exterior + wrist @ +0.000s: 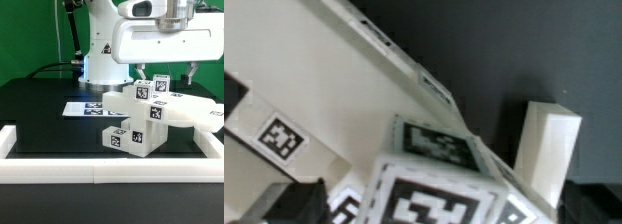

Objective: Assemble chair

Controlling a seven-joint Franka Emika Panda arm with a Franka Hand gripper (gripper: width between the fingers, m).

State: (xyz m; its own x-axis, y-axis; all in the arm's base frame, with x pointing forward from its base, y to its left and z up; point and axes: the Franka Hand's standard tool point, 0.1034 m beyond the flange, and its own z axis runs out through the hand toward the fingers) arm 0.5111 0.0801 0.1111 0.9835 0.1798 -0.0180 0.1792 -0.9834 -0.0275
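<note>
Smooth matt white plastic chair with printed black-and-white tags; matt black table; glossy white arm casing.

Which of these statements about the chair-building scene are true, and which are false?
1. The chair parts carry black-and-white marker tags. True.
2. The table surface is bright red. False: it is black.
3. A flat marker board lies on the table, towards the exterior view's left of the chair. True.
4. The robot arm is orange. False: it is white.
5. A low white border rail runs along the near edge of the table. True.
</note>
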